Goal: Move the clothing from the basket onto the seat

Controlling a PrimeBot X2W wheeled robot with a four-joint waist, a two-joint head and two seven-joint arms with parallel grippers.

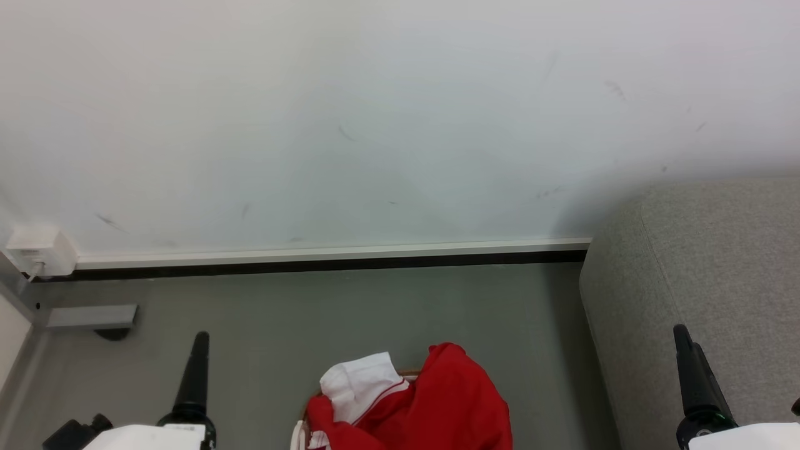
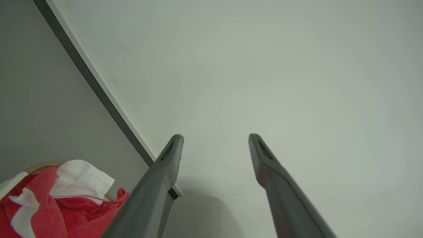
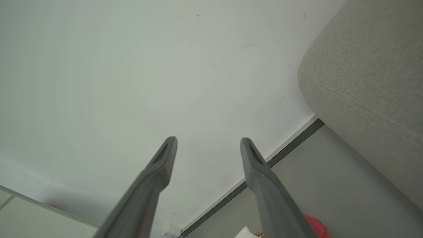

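The red clothing with a white panel is heaped in the basket at the bottom centre of the head view. Only a strip of the basket's brown rim shows. The grey sofa seat fills the right side, close to the basket. My left gripper stands left of the basket and points up at the wall. In its wrist view it is open and empty, with the clothing at the lower left. My right gripper is in front of the sofa. It too is open and holds nothing.
A white wall with a dark baseboard runs across behind the basket. A white socket box and a grey bracket sit at the far left. Grey floor lies between the basket and the wall.
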